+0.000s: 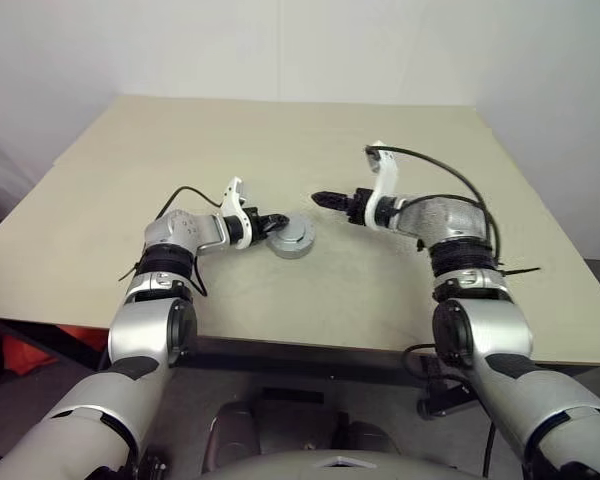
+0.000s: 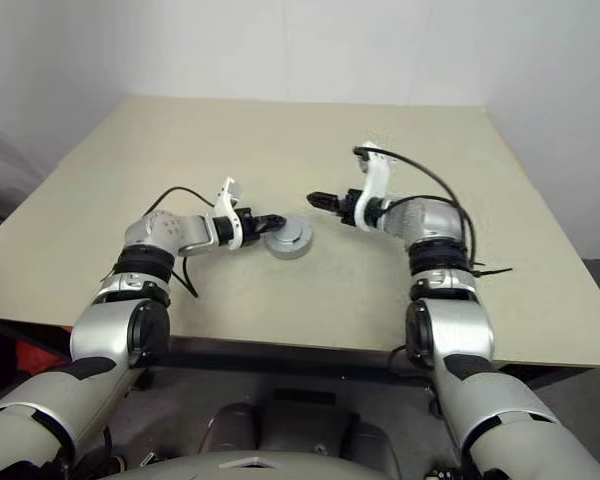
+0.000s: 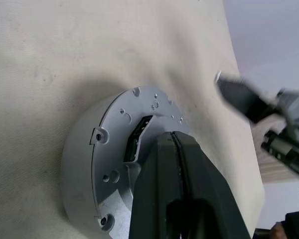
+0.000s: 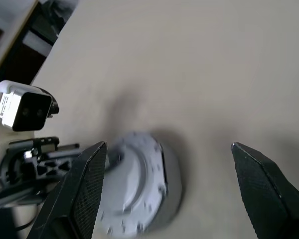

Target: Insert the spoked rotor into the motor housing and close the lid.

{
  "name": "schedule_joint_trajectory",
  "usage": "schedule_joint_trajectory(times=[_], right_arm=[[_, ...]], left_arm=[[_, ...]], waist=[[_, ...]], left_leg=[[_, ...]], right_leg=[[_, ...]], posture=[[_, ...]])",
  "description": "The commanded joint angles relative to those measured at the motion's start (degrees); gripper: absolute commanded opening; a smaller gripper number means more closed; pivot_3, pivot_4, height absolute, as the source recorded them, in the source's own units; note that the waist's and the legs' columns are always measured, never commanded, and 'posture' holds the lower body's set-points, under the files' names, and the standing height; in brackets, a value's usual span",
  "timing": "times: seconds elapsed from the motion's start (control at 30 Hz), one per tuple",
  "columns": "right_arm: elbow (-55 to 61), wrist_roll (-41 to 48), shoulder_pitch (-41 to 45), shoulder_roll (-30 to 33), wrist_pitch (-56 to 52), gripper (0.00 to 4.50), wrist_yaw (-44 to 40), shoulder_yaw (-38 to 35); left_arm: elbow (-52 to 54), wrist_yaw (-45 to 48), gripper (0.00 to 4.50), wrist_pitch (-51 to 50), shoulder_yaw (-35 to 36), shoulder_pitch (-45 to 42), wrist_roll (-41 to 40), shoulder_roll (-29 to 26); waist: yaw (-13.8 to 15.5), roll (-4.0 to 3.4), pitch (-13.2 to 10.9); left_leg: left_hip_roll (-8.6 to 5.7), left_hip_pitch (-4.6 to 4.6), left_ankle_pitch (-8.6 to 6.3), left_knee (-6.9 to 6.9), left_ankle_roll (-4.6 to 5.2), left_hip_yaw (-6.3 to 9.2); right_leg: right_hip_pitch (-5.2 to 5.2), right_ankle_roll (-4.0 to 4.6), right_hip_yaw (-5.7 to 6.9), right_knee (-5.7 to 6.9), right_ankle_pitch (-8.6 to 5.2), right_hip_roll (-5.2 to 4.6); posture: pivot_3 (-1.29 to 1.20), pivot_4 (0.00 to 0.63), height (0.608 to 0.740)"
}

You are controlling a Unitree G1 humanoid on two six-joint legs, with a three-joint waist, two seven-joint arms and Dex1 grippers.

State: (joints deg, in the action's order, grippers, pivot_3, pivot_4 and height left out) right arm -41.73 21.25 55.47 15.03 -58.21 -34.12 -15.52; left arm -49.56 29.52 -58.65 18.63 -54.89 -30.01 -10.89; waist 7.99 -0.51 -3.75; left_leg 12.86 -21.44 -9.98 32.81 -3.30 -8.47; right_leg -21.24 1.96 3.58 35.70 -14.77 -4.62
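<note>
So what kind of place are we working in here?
Probably a bare lab or test bay rather than a workshop: a plain beige table against blank white walls, with just the closed motor housing on it, touched by the shut left gripper.

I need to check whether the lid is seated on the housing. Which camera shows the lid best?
The left wrist view: the lid is close up, screw holes and edge clear, with the shut left tool on it. The right wrist view shows it blurred; the head views show it small.
</note>
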Motion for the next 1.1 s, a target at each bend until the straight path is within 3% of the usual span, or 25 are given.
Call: schedule_joint_trajectory(times=[0.03,0.2,0.43,0.67,1.1], right_arm=[[0.2,4.7,-0.7,1.7,-10.7,4.47,3.7,-6.0],[4.1,6.0,-5.9,0.2,-17.3,4.47,6.9,-7.2],[6.6,7.3,-8.8,-7.9,-16.1,4.47,11.2,-8.0],[4.0,7.8,-7.2,-13.0,-11.8,4.47,13.8,-9.3],[-4.7,10.2,-1.3,-17.0,-4.1,4.47,15.8,-11.5]], left_arm=[[0.4,-0.7,0.00,0.0,-0.1,0.8,0.4,-0.4],[0.9,-0.8,0.00,0.0,-0.3,1.3,0.5,-0.5],[1.0,-1.4,0.00,0.5,-0.3,1.1,0.7,-0.7],[2.0,-2.1,0.00,0.0,-0.2,1.7,0.5,-1.2],[3.5,-2.9,0.00,-0.5,-0.1,2.4,0.3,-1.7]], waist=[[0.1,0.00,0.0],[0.7,-0.06,0.0],[0.4,-0.05,0.1],[-0.7,-0.05,0.1],[-1.7,-0.05,0.1]], left_leg=[[0.00,0.00,0.01,-0.01,-0.02,0.00],[0.01,0.13,0.03,-0.03,-0.07,-0.01],[0.04,0.55,0.18,-0.19,-0.34,-0.05],[0.11,0.87,0.52,-0.64,-0.91,-0.08],[0.16,0.90,0.57,-0.65,-1.00,-0.12]], right_leg=[[-0.01,-0.01,0.00,0.01,0.00,0.00],[0.09,-0.03,0.00,0.01,0.02,0.00],[0.25,-0.10,-0.14,0.01,0.04,0.06],[0.26,-0.08,-0.23,0.01,0.03,0.20],[0.21,0.12,-0.33,0.01,-0.08,0.27]], posture=[[0.00,0.000,0.740],[0.00,0.000,0.740],[0.00,0.000,0.740],[0.00,0.000,0.740],[0.00,0.000,0.740]])
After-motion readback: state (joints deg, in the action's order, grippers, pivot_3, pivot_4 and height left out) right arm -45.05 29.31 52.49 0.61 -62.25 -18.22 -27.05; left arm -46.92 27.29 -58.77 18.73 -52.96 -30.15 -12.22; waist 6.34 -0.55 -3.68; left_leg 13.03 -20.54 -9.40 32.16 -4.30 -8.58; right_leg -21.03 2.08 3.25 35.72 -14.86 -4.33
